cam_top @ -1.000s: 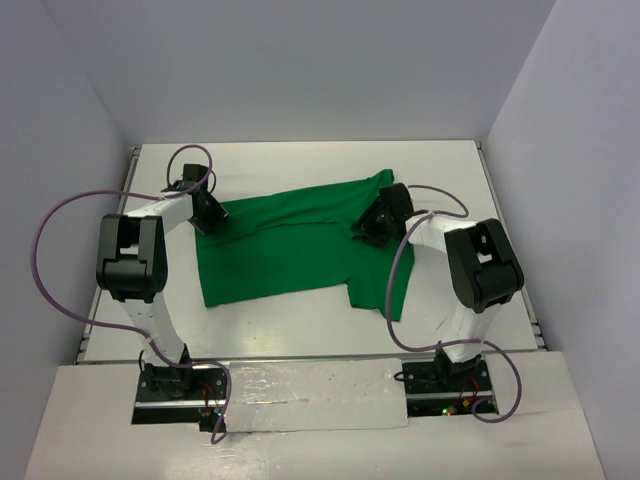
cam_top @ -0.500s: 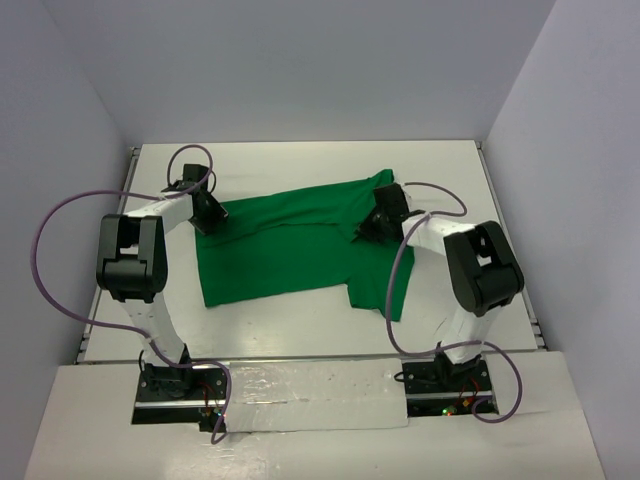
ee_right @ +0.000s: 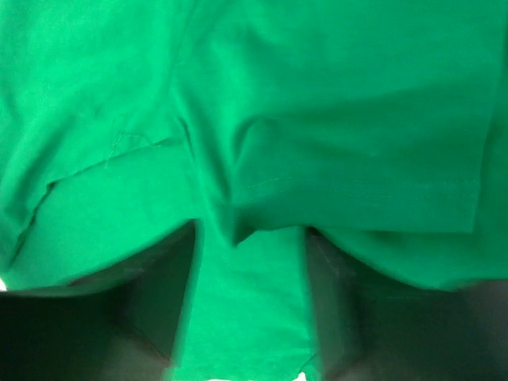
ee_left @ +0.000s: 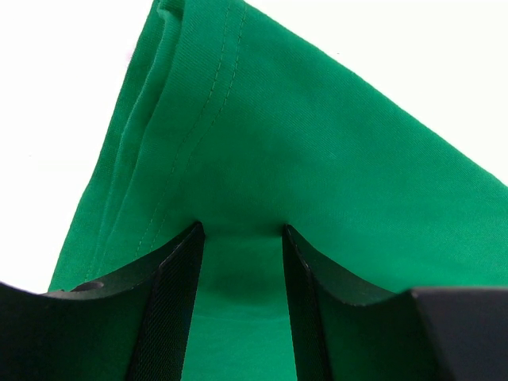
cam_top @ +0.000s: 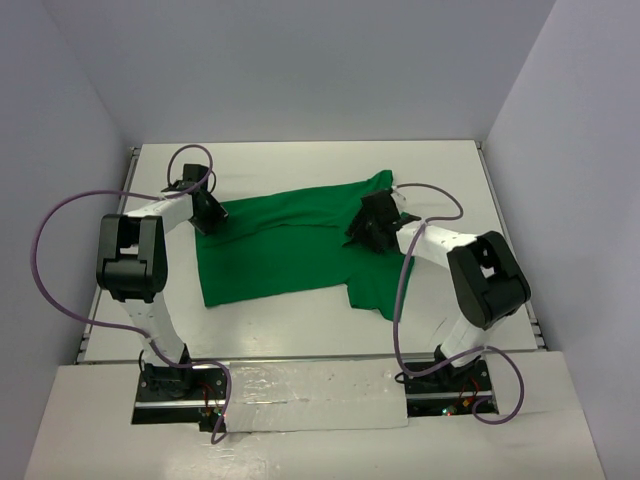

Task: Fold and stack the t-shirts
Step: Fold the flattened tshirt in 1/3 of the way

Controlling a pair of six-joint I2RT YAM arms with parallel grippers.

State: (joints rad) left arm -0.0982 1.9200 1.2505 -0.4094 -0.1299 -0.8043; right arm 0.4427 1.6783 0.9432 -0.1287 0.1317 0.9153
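White counter [cam_top: 300, 165]: bright green short-sleeved cloth t-shirt [cam_top: 280, 250] lies with far side folded toward middle, no stack. L tool [ee_left: 239, 238] & R tool [ee_right: 250, 238] jaws apart, astride fabric. All folding after first side fold remains.

One green t-shirt [cam_top: 280, 250] is showing. One white surface [cam_top: 300, 165]. Two arms are showing: left arm [cam_top: 135, 255], right arm [cam_top: 485, 275]. Two grippers: left gripper [cam_top: 206, 213], right gripper [cam_top: 364, 228]. Two purple cables [cam_top: 45, 225] are looping, one per arm.

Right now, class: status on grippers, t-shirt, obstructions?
Left gripper open, at green t-shirt's hem. Right gripper open, between its sleeves. T-shirt lying flat. Nothing blocking.
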